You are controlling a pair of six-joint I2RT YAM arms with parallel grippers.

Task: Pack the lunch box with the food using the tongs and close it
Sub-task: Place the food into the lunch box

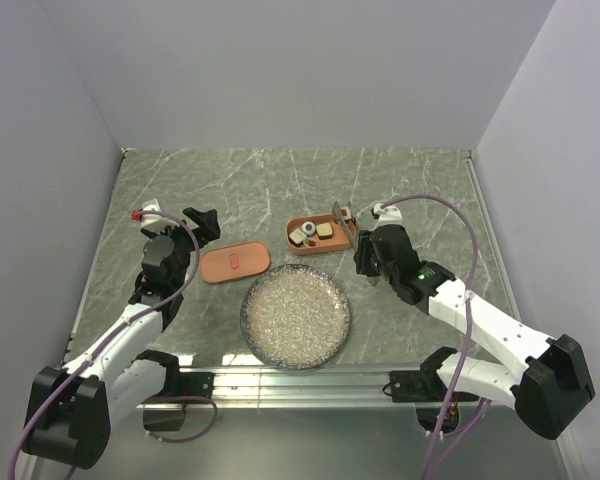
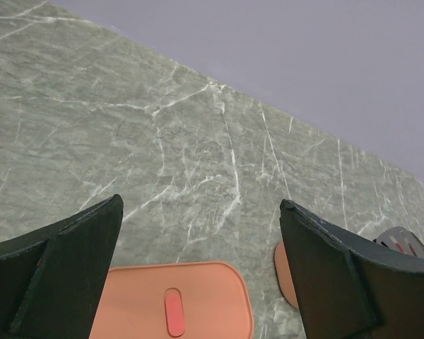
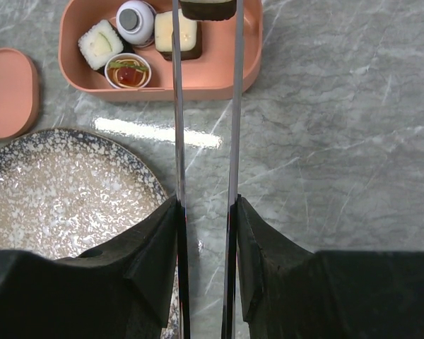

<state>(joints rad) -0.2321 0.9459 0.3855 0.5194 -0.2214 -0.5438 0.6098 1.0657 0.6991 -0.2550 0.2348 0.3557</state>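
Tongs (image 3: 178, 106) point straight ahead, tips over lunch box (image 3: 222, 76).

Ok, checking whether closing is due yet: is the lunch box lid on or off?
Off. The lid lies flat on the table, apart from the lunch box, whose open top shows food pieces inside.

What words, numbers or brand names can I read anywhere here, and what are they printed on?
None: no readable word, number or brand shows in any view.
The flat salmon-orange plastic lid bears only a small plain red oblong mark, no letters.
The thin grey metal tongs show no stamp or label.
The small green light on the right arm is a dot, not a sign.
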